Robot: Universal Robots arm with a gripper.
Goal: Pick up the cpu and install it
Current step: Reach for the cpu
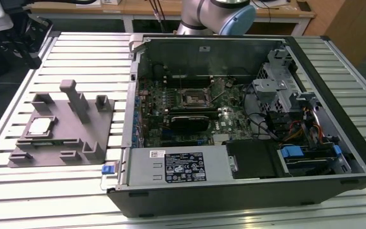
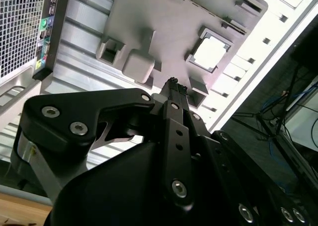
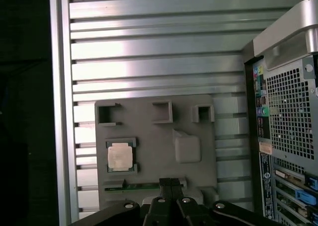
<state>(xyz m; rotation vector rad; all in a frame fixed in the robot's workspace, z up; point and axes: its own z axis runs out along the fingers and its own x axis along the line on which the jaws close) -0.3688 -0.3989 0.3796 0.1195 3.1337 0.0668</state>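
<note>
Table: the slatted aluminium table (image 1: 75,191) carries everything in the scene.
Case: the black open-sided computer tower case (image 1: 234,200) lies on its side, its green motherboard facing up.
Fixture: the grey plastic fixture block (image 1: 75,138) sits at 9 o'clock of the case in the exterior view, just beside it.
Gripper: the black gripper (image 3: 171,182) hangs over the fixture block, well apart from it. Its fingers (image 3: 165,185) are pressed together with nothing between them.
Socket: the black square socket frame (image 1: 194,98) sits mid-board, and I see no pale chip in it.
Cpu location: the small flat square cpu with a pale silver metal top (image 1: 40,126) rests in a recess of the fixture block, at 9 o'clock of its tall posts.
Progress: by my judgement nothing is done. Grasping, carrying and seating are all left.
Cpu orientation: it lies flat, metal top up, edges parallel to the fixture's edges. Being square, it has no long axis. I cannot tell its corner marking.
</note>
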